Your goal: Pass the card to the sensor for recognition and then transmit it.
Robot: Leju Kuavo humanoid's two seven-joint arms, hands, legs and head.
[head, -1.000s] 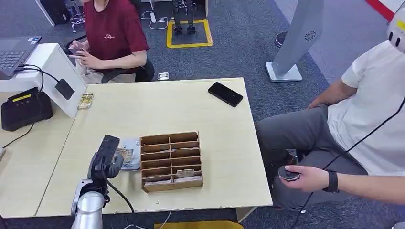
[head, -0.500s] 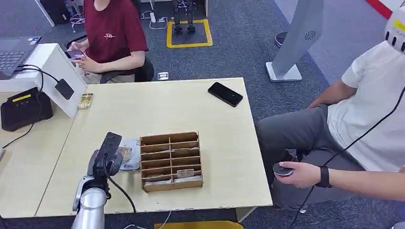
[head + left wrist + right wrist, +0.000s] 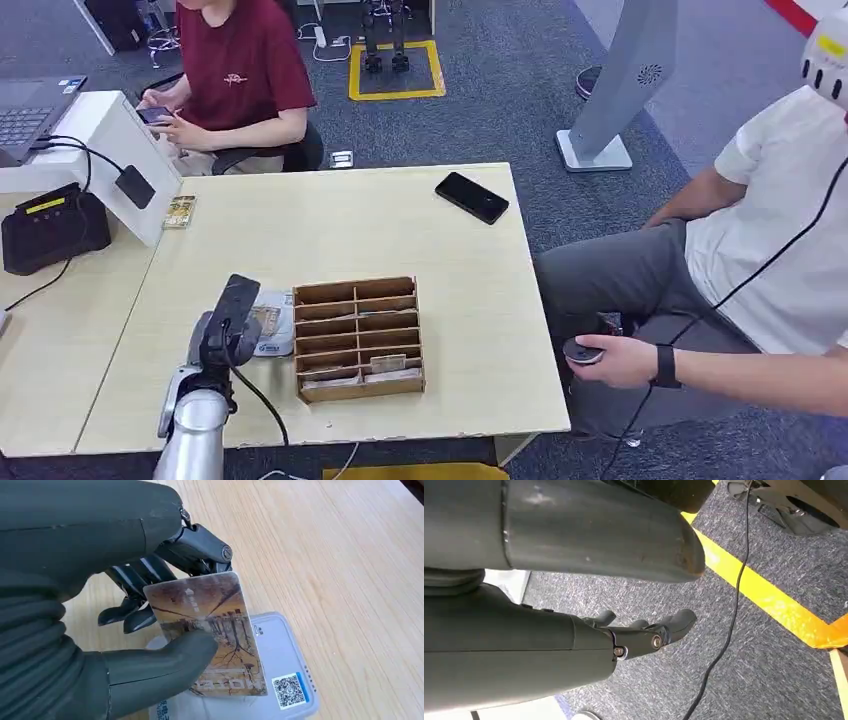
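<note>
Left hand with card shifted slightly right, over sensor.

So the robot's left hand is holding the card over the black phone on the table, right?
Not quite. The left hand is holding the card, but over the white reader beside the wooden box, as the left wrist view shows. The black phone lies far off, near the table's back edge.

Glossy card, pale wood-grain table
</note>
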